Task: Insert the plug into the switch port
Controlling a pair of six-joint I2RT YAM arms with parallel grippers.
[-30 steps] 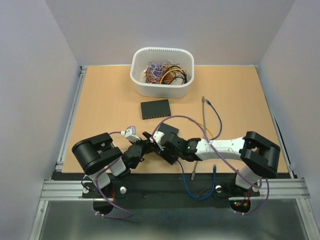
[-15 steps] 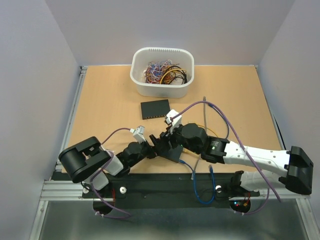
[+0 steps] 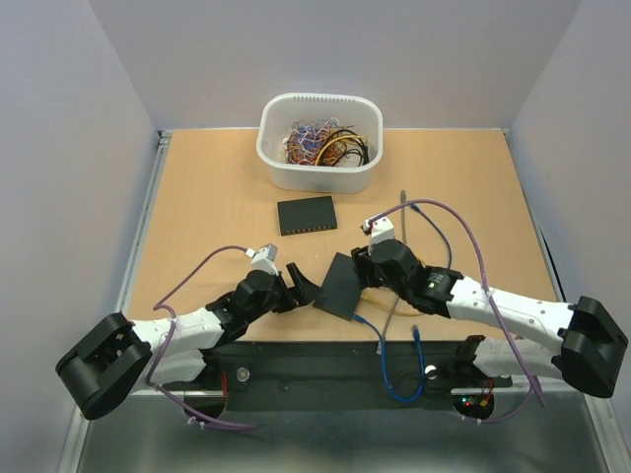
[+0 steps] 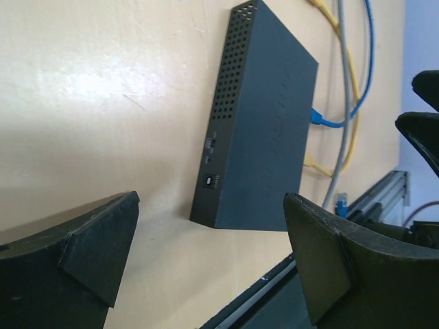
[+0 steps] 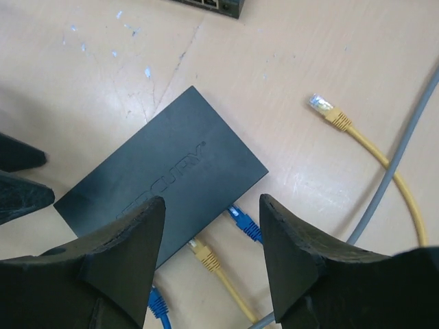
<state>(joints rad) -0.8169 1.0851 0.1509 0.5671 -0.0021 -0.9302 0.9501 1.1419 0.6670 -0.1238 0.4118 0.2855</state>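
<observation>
From above, soft even light falls on the table [image 3: 197,197], with only faint, diffuse shadows on it. At my left gripper [image 4: 209,200] a bright glare whitens the tabletop at upper left, while the near fingers [image 4: 89,253] are dark and blurred. At my right gripper [image 5: 212,200] the light is even, the switch [image 5: 164,178] sharp, the fingers [image 5: 116,253] out of focus.

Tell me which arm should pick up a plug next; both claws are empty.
Right, probably. The right claw, open, hangs over the near switch with the loose yellow plug in its view. The left claw, also open, faces the switch's vented side, the cables beyond it.
</observation>
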